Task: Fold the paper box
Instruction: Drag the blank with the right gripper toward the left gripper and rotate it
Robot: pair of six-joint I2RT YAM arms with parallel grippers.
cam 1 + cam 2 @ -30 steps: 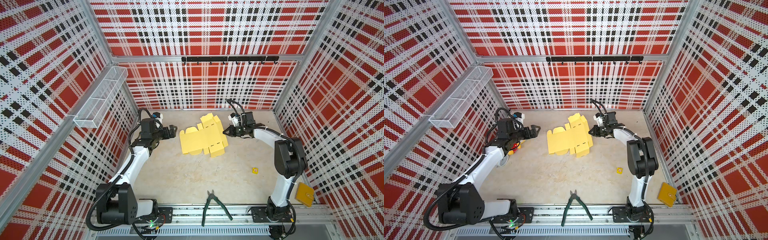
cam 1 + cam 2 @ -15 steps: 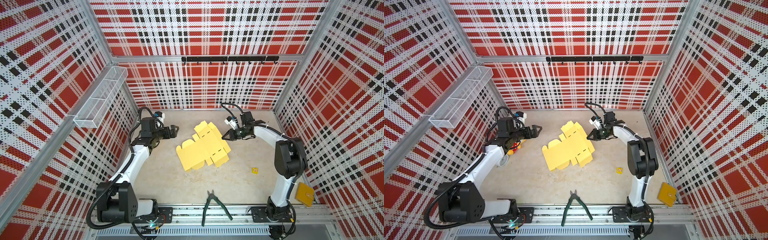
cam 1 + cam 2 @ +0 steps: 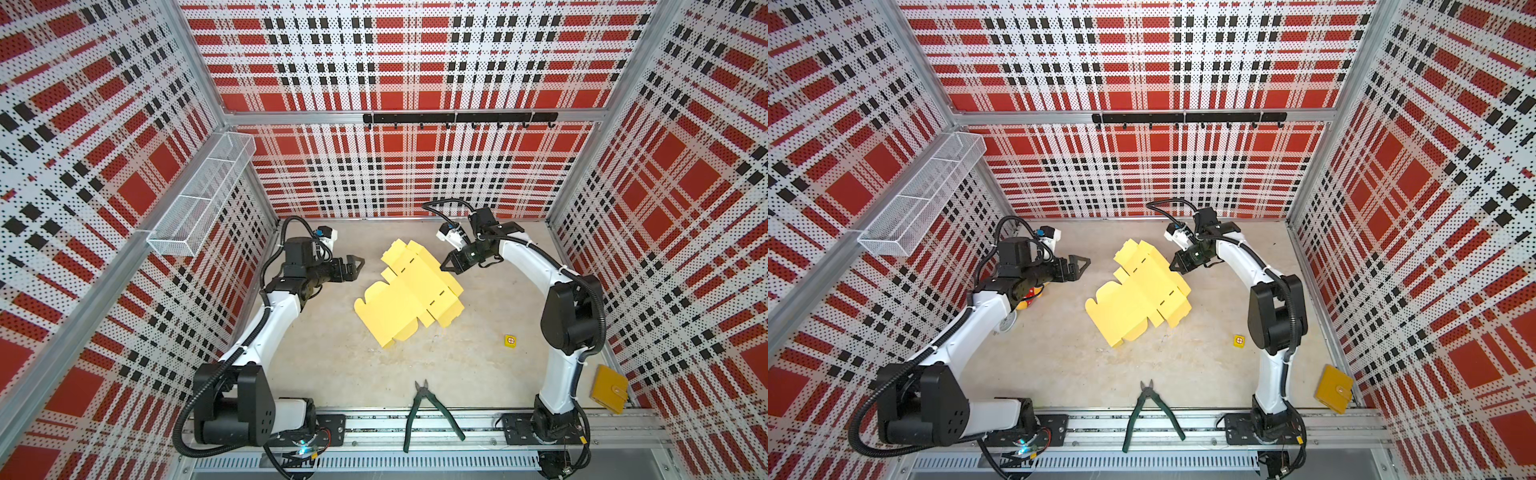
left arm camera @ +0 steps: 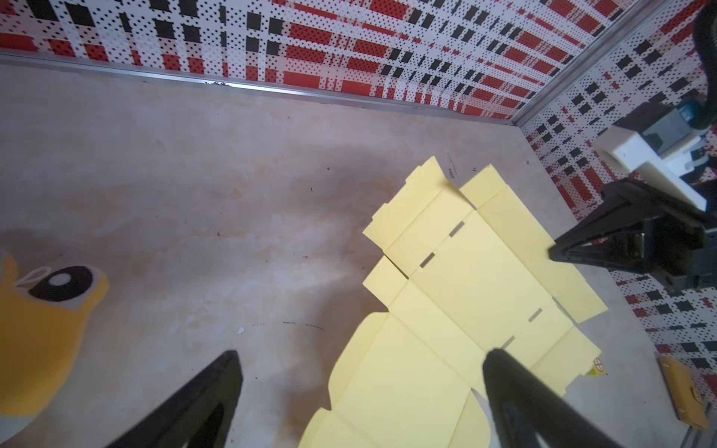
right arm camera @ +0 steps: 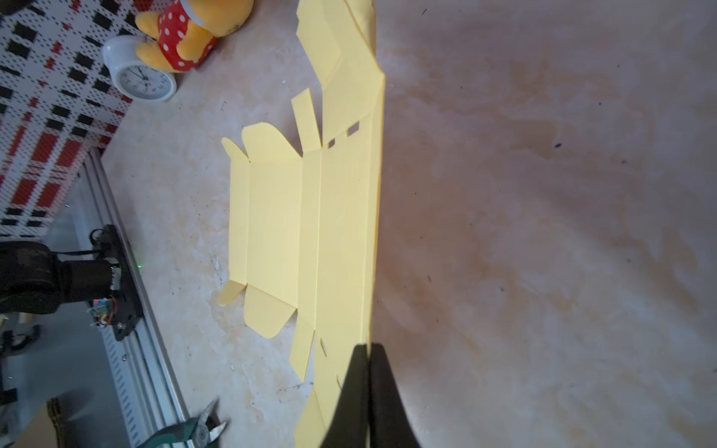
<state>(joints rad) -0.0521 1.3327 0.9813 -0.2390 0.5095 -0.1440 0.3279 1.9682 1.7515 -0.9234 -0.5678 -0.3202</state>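
Beige, mottled tabletop [image 3: 332,374] floors a cell of red, black and white plaid panels. Nearest the front rail lie green-handled side cutters [image 3: 422,394]. A mustard-yellow snap wallet [image 3: 609,388] sits in the near right corner, with a tiny yellow cube marked by a red cross [image 3: 510,340] a little beyond it. All three are well apart from the work and look like bystanders.

Held up over mid-table is the paper box [image 3: 409,299], a pale yellow die-cut sheet of thin cardboard. It is unfolded, skewed and lifted by its far right flap. The right gripper [image 3: 448,266] has its jaws together on that flap's edge, and the right wrist view shows the card running straight into them. I judge this pinch serves to lift and steer the sheet. The left gripper [image 3: 358,268] hovers left of the sheet, apart from it, jaws spread wide and aimed at it, probably ready to pin or take the opposite side.

How deep the card sits between the pads cannot be seen. A yellow plush toy in a red dotted top [image 5: 182,35] and a round white clock [image 5: 141,79] are mostly hidden under the left arm in both top views.
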